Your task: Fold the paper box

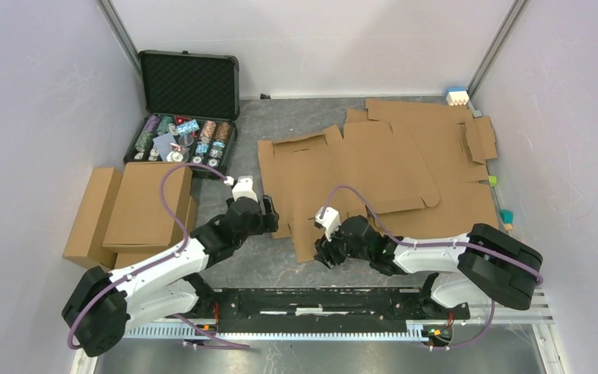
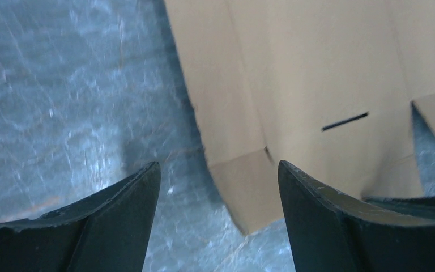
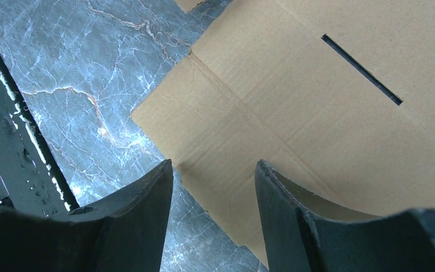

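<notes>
While the paper box (image 1: 342, 175) lies flat and unfolded at mid-table, partly over other cardboard sheets (image 1: 436, 125), treat it as light, stiff between creases and likely to slide on the smooth tabletop (image 1: 280, 269). Take hold at an edge flap, beside a score line. The left gripper (image 2: 218, 170) and right gripper (image 3: 214, 167) are both spread, grasping nothing, at its near flaps. The black case (image 1: 189, 82) is open, with poker chips (image 1: 179, 139) in its tray.
</notes>
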You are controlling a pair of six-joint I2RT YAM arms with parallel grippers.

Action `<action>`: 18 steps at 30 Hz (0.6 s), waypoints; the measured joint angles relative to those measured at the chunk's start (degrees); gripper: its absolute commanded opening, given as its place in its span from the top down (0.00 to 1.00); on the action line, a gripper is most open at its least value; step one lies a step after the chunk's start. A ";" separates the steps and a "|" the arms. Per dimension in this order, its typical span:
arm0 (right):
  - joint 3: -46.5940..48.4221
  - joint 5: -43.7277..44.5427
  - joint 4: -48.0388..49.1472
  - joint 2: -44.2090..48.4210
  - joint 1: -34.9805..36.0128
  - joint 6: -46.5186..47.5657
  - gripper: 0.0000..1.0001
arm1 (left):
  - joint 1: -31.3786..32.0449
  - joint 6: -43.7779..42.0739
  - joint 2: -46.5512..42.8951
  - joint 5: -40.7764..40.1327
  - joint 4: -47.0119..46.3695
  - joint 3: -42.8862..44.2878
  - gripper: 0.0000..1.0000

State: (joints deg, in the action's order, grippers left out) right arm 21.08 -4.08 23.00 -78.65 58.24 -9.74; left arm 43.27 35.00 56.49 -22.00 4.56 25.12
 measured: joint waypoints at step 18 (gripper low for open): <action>1.20 2.69 -9.31 9.35 -0.13 -0.22 0.02 | -0.50 9.20 6.03 12.31 0.48 -0.35 0.41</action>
State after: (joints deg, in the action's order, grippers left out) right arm 22.28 -1.39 13.69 -69.30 58.11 -9.96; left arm 42.76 44.21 62.52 -9.69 5.04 24.77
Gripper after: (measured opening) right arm 0.956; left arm 0.639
